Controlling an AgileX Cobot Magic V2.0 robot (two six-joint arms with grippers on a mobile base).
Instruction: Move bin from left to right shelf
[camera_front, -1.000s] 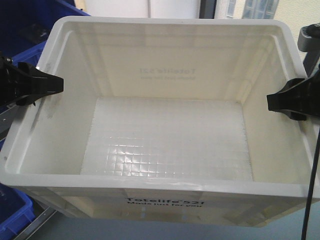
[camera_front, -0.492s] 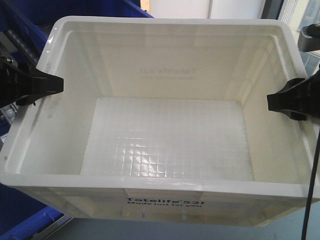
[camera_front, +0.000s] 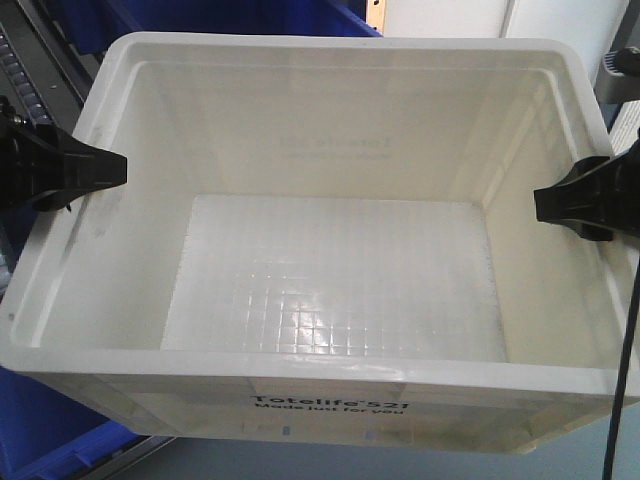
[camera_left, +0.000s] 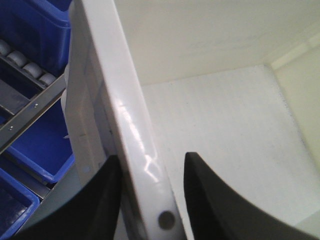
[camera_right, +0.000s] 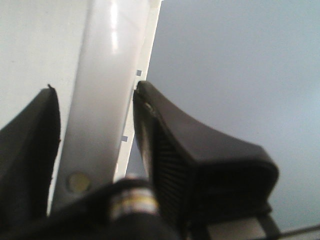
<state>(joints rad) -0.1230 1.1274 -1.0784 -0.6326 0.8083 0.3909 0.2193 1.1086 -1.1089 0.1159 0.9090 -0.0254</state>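
Both grippers clamped, arms spread wide!
Left gripper (camera_left: 151, 156) straddles the bin (camera_front: 330, 100) wall, right gripper (camera_right: 95, 90) pinches the opposite rim, both level, pointing inward.

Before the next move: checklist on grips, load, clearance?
1. Grip of left gripper over the bin left rim: ok.
2. Grip of right gripper over the opposite rim: ok.
3. Load: bin empty, nothing to shift: ok.
4. Level between the two grips: ok, roughly, judging by the front view.
5. Clearance from blue bins and roller rail on the left: cannot tell.
6. Space on right shelf: cannot tell, not in view.
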